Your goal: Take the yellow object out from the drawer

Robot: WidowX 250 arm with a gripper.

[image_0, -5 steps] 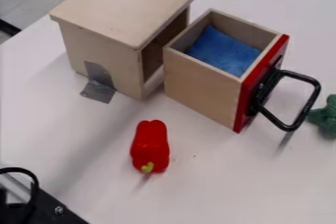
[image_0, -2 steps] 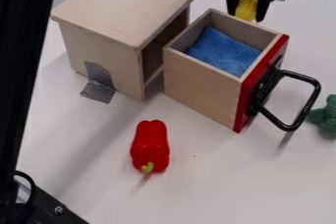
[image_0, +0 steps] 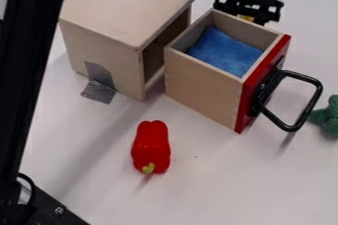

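Note:
The black gripper (image_0: 249,6) hangs low at the top of the view, just behind the far side of the pulled-out wooden drawer (image_0: 201,80). It is shut on the yellow object (image_0: 246,18), of which a small patch shows above the drawer's far rim. That rim hides the fingertips and the object's lower part. Blue padding lies inside the drawer, with no yellow object visible on it. The drawer has a red front and a black handle.
The wooden cabinet (image_0: 125,9) stands left of the drawer, with grey tape at its base. A red pepper (image_0: 151,145) lies in front; a green object (image_0: 326,118) is at the right edge. A black post (image_0: 29,71) crosses the left side.
From the top right, the gripper has moved left and then down behind the drawer, carrying the yellow object. The black post has come into view on the left. Drawer and pepper have stayed put.

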